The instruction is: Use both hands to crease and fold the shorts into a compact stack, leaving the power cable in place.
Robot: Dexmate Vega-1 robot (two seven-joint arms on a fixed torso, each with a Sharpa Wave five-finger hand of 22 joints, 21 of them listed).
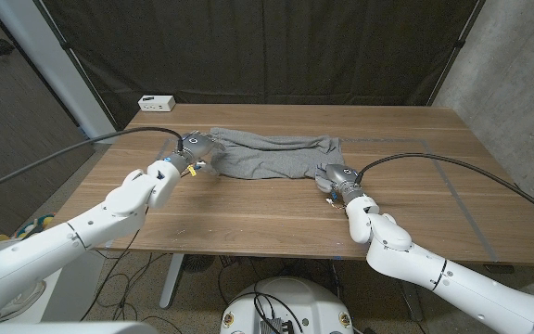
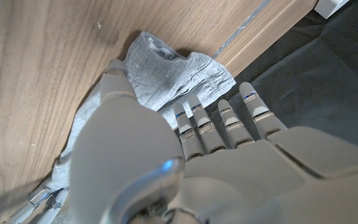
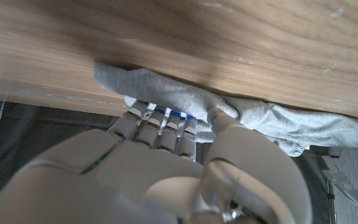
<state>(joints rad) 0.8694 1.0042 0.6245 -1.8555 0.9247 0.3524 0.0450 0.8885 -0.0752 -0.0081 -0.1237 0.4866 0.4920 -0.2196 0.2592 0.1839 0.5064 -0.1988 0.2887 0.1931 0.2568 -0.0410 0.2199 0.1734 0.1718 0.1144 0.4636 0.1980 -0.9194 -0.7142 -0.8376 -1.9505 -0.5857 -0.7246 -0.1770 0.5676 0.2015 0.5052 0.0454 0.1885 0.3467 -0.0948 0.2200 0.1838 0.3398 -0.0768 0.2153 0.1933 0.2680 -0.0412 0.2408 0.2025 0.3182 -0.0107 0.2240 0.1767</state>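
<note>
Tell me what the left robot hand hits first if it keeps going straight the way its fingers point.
Probably the grey shorts: the left robot hand already touches them, its fingers pointing over the bunched cloth toward the table's edge.

You're working soft, matt grey cloth shorts [image 1: 272, 155] on a smooth wooden table [image 1: 248, 213] with visible grain. Your left hand [image 1: 191, 148] and right hand [image 1: 334, 176] look like smooth grey plastic with a slight sheen.
</note>
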